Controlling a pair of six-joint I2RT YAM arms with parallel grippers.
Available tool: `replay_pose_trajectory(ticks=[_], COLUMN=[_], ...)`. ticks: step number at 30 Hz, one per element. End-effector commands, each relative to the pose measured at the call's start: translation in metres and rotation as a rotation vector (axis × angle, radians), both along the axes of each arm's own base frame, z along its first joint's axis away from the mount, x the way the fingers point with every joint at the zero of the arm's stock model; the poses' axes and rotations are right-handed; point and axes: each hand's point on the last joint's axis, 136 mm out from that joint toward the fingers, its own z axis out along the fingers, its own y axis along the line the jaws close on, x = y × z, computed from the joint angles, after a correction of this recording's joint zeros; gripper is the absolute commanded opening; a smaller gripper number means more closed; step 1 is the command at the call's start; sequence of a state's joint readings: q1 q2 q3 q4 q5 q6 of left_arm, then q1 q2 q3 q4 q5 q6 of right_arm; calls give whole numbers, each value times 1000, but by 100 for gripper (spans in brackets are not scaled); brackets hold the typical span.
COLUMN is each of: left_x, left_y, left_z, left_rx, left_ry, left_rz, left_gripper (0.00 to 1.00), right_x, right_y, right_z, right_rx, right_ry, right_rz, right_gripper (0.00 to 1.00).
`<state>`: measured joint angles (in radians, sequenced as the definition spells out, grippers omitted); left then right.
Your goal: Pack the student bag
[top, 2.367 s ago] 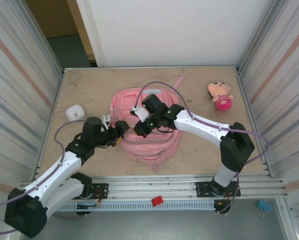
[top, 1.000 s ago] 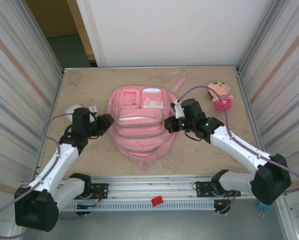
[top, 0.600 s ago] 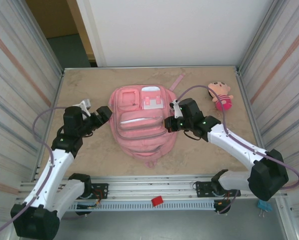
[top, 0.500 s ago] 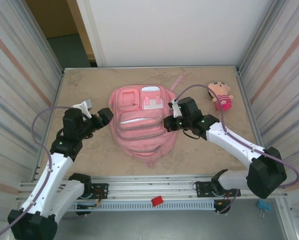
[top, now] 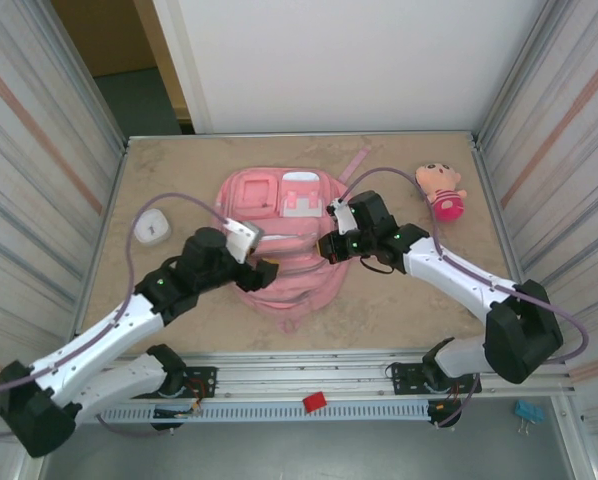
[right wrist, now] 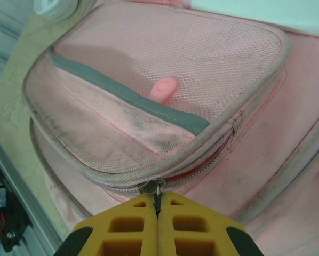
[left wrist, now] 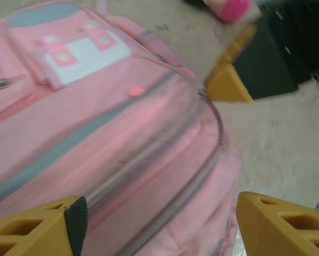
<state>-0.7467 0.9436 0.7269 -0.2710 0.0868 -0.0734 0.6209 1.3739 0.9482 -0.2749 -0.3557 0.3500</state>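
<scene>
Pink student bag (top: pixel 301 274), right tool (right wrist: pixel 157 202) clamped on zip pull (right wrist: pixel 154 188), left tool (left wrist: pixel 159 213) apart

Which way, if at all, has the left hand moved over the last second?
Yes. The left hand swung right, away from the small white object, to over the large pink fabric backpack.

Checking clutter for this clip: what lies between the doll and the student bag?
Top view: bare table, crossed by the right arm's wrist and purple cable, between the doll and student bag.
</scene>
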Motion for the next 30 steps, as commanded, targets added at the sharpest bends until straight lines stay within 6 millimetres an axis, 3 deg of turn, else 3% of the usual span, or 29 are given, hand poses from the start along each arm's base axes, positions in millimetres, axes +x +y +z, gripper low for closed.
replay_pose_trajectory(ticks=[1, 3, 9, 13, 16, 20, 24, 26, 30], left_x=[0, 2, 32, 48, 60, 68, 62, 53, 36], left_y=[-18, -30, -51, -53, -53, -55, -56, -54, -53], left_z=[0, -6, -12, -32, -48, -56, -48, -42, -33], left_rx=[204, 244, 323, 451, 536, 572, 568, 539, 473], left_ry=[-178, -181, -272, -328, -361, -383, -412, -416, -423], left_rz=[-204, -269, -281, -309, -311, -303, -315, -328, -350], left_gripper=[72, 73, 72, 69, 60, 27, 6, 1, 0], right_x=[10, 11, 8, 2, -2, -4, 3, 11, 25], right_y=[20, 23, 22, 22, 20, 12, -4, -16, -32], right_z=[21, 18, 17, 21, 21, 17, 11, 6, 1], right_rx=[57, 54, 48, 55, 52, 43, 37, 38, 65], right_ry=[-72, -67, -61, -68, -71, -74, -59, -44, -46], right_rz=[60, 69, 75, 91, 92, 76, 3, -67, -170], right_gripper=[0, 0, 0, 0, 0, 0, 0, 0, 0])
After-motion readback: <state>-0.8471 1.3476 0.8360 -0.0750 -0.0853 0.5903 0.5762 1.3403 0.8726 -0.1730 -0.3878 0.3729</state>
